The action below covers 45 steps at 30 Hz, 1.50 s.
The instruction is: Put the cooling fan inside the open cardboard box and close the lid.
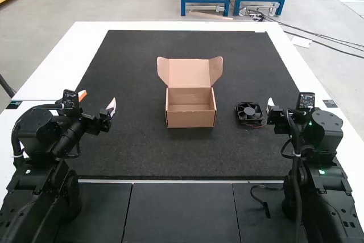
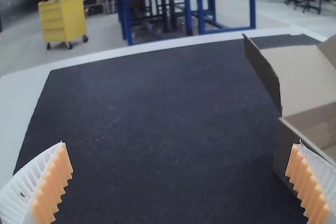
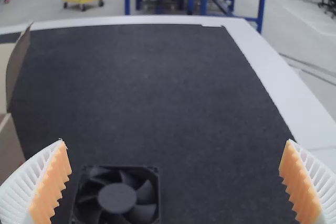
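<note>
From up high, your box (image 1: 190, 106) sat mid-mat (image 1: 136, 72) with its lid (image 1: 189, 72) standing open, and the fan (image 1: 251, 111) lay flat just right of it, not touching. Nothing was picked up, so I'd say you were at step one.

Left wrist view: left gripper (image 2: 178, 148) spread wide and empty, box wall beside one finger.

Right wrist view: right gripper (image 3: 175, 142) also wide open and empty, fan just ahead, nearer one finger. Next move probably called for centring on the fan and pinching its frame squarely.

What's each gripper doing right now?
Left gripper: open, empty.
Right gripper: open, empty, close to the fan.
</note>
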Available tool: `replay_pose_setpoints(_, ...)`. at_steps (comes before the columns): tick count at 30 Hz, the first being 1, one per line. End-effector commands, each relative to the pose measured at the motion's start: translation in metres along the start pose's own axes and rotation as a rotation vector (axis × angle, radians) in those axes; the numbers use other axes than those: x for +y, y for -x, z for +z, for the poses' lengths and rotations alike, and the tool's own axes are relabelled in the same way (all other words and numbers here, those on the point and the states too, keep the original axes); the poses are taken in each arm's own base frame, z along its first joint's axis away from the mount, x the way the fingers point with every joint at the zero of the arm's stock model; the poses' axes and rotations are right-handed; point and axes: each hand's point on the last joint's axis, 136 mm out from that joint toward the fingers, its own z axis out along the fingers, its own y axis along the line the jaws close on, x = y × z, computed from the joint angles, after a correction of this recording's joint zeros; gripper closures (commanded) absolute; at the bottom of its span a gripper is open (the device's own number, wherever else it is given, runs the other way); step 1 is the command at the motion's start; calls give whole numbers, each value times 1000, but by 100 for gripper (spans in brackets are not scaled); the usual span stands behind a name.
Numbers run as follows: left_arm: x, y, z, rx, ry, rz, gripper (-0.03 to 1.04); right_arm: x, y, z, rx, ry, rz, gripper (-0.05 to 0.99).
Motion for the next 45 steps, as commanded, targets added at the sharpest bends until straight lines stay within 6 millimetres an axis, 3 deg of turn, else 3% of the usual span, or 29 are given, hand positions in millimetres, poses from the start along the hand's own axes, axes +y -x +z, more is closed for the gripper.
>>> replay_pose_setpoints(1, 2, 0, 0, -6, 12, 13, 5, 9, -74, 6, 148, 37, 0, 2)
replay_pose_setpoints(22, 2, 0, 0, -5, 12, 22, 4, 9, -74, 6, 149, 36, 6, 2)
replay_pose_setpoints(30, 4, 13, -1, -57, 20, -32, 4, 1, -60, 8, 92, -12, 92, 2)
replay_pose_setpoints(37, 13, 49, -6, -179, 65, -59, 4, -6, -9, 7, -96, -36, 112, 2)
replay_pose_setpoints(45, 23, 108, -21, -284, 112, -41, 4, -6, 43, 0, -169, -24, 109, 2)
